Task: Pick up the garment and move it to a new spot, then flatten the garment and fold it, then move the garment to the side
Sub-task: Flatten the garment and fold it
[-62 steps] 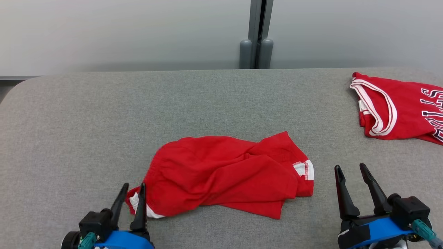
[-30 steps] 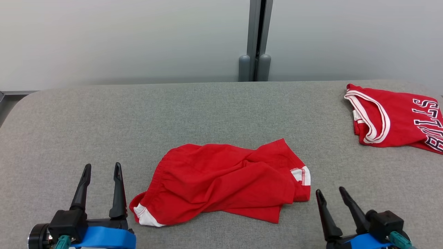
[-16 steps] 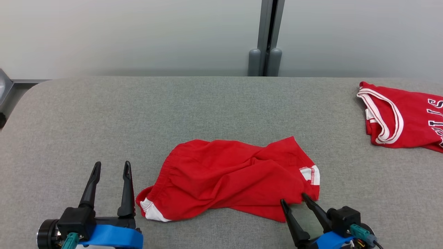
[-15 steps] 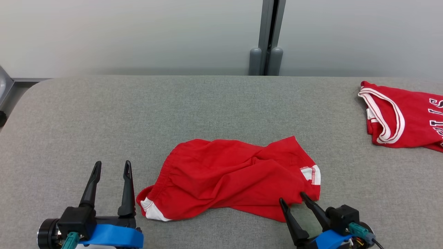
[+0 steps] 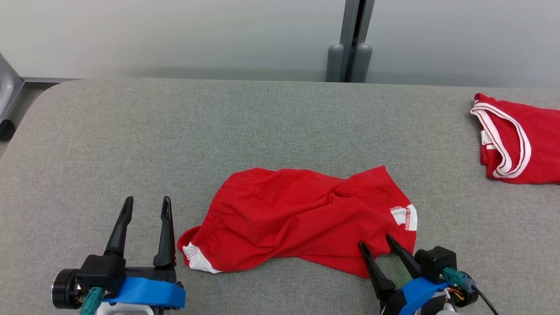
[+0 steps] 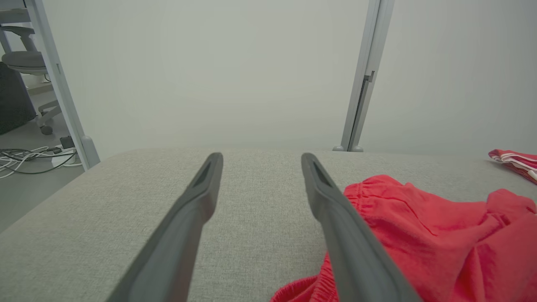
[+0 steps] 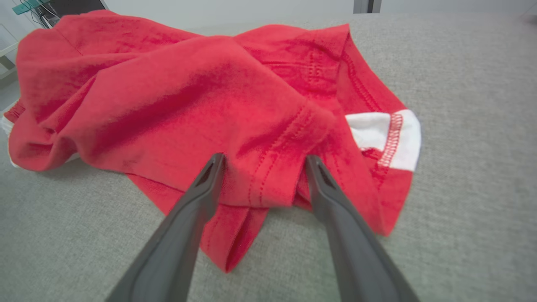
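The shorts (image 5: 297, 218) lie crumpled on the near middle of the worktop (image 5: 131, 131), waistband (image 5: 218, 205) to my left and leg ends to my right. My right pincer (image 5: 375, 240) is spread wide and holds nothing. In its wrist view the two fingers straddle a folded hem (image 7: 272, 176) at the near right corner, just beside the white patch (image 7: 386, 138). My left pincer (image 5: 147, 199) is also wide open and empty, hovering high by the near left corner, apart from the cloth.

My main worry is the layers. That hem sits over at least one more flap, so if I come down and close here I may pinch two or three thicknesses at once. The shorts would then come up as a bundle, and I judge that flattening would be harder at the new spot. The opposite is also possible: I catch only the top fold, thin cloth slides out mid-lift, and the shorts drop in a worse heap.

The fingers sit well above the cloth. If I come down and push forward before closing, I expect the tips to plough the cloth ahead of them or snag the worktop's woven cover.

If I close the left pincer where it stands, I think it would grab air, leaving a one-sided lift that drags the far end.

A jersey (image 5: 520, 148) lies at the far right, so carrying the shorts that way risks overlap.
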You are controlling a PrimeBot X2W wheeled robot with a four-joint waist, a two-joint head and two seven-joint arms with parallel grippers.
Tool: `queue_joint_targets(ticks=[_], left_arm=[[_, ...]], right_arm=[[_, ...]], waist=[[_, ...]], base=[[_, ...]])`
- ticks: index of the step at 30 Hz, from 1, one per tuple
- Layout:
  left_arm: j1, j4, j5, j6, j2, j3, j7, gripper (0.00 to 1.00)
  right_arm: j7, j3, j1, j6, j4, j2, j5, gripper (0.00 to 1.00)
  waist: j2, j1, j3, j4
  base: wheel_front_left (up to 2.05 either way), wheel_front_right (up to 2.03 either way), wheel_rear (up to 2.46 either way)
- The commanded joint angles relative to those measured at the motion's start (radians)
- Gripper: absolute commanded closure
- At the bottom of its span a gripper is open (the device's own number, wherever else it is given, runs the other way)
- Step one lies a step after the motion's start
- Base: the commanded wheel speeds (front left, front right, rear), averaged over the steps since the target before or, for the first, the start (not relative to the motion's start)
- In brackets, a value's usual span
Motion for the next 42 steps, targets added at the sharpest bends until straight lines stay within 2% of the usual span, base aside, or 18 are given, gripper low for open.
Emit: queue_joint_targets(ticks=[1, 6, 7, 8, 9, 10, 11, 19, 26, 33, 39, 40, 41, 42], left_arm=[[-0.016, 0.001, -0.002, -0.008, -0.001, 0.001, 0.0, 0.0], [-0.024, 0.004, -0.002, -0.005, -0.002, -0.012, 0.0, 0.0], [-0.027, 0.005, -0.001, -0.005, -0.001, -0.017, 0.0, 0.0], [-0.027, 0.005, -0.001, -0.005, -0.001, -0.017, 0.0, 0.0], [-0.028, 0.005, -0.001, -0.005, -0.002, -0.019, 0.0, 0.0], [-0.028, 0.006, -0.001, -0.005, -0.002, -0.02, 0.0, 0.0], [-0.028, 0.005, -0.001, -0.005, -0.002, -0.021, 0.0, 0.0], [-0.004, 0.008, -0.005, -0.005, -0.002, -0.015, 0.0, 0.0], [0.017, 0.015, -0.015, -0.005, -0.002, -0.018, 0.0, 0.0], [0.031, 0.025, -0.026, -0.005, -0.001, -0.028, 0.0, 0.0], [0.041, 0.028, -0.033, -0.005, -0.001, -0.03, 0.0, 0.0], [0.041, 0.027, -0.034, -0.005, -0.001, -0.03, 0.0, 0.0], [0.041, 0.027, -0.034, -0.005, -0.002, -0.03, 0.0, 0.0], [0.042, 0.027, -0.035, -0.005, -0.001, -0.03, 0.0, 0.0]], right_arm=[[-0.003, 0.002, -0.001, 0.0, 0.003, -0.003, -0.008, 0.0], [-0.003, 0.019, -0.025, 0.0, 0.019, 0.006, -0.009, 0.0], [-0.003, 0.032, -0.036, 0.0, 0.039, 0.012, 0.0, 0.27], [-0.003, 0.032, -0.036, 0.0, 0.039, 0.012, 0.0, 0.27], [-0.003, 0.038, -0.046, 0.0, 0.046, 0.014, 0.002, 0.55], [-0.003, 0.042, -0.055, 0.0, 0.044, 0.016, 0.002, 0.98], [-0.003, 0.041, -0.06, 0.0, 0.042, 0.019, 0.002, 1.0], [-0.003, 0.035, -0.058, 0.0, -0.005, 0.01, -0.009, 1.0], [-0.003, 0.056, 0.02, 0.0, -0.154, -0.035, -0.008, 1.0], [-0.003, 0.13, 0.141, 0.0, -0.306, -0.098, 0.009, 1.0], [0.068, 0.195, 0.27, 0.0, -0.409, -0.147, 0.043, 1.0], [0.077, 0.193, 0.286, 0.0, -0.422, -0.151, 0.048, 0.58], [0.085, 0.191, 0.299, 0.0, -0.432, -0.157, 0.052, 0.09], [0.092, 0.185, 0.309, 0.0, -0.441, -0.162, 0.05, 0.0]], waist=[[0.0, -0.0001, 0.001, -0.001], [0.0, -0.0001, 0.002, 0.001], [0.0, -0.0001, 0.002, 0.002], [0.0, -0.0001, 0.002, 0.002], [0.0, -0.0001, 0.001, 0.003], [0.0, -0.0001, 0.0, 0.004], [0.0, -0.0001, -0.001, 0.004], [0.0, -0.0001, -0.015, -0.006], [0.0, -0.0001, -0.044, -0.037], [0.0, -0.0001, -0.071, -0.071], [0.0, -0.0001, -0.075, -0.089], [0.0, -0.0001, -0.074, -0.092], [0.0, -0.0001, -0.074, -0.095], [0.0, -0.0001, -0.073, -0.097]], base=[[0.0, 0.0, 0.0], [0.0, 0.0, 0.0], [0.0, 0.0, 0.0], [0.0, 0.0, 0.0], [0.0, 0.0, 0.0], [0.0, 0.0, 0.0], [0.0, 0.0, 0.0], [0.0, 0.0, 0.0], [0.0, 0.0, 0.0], [0.0, 0.0, 0.0], [0.0, 0.0, 0.0], [0.0, 0.0, 0.0], [0.0, 0.0, 0.0], [0.0, 0.0, 0.0]])
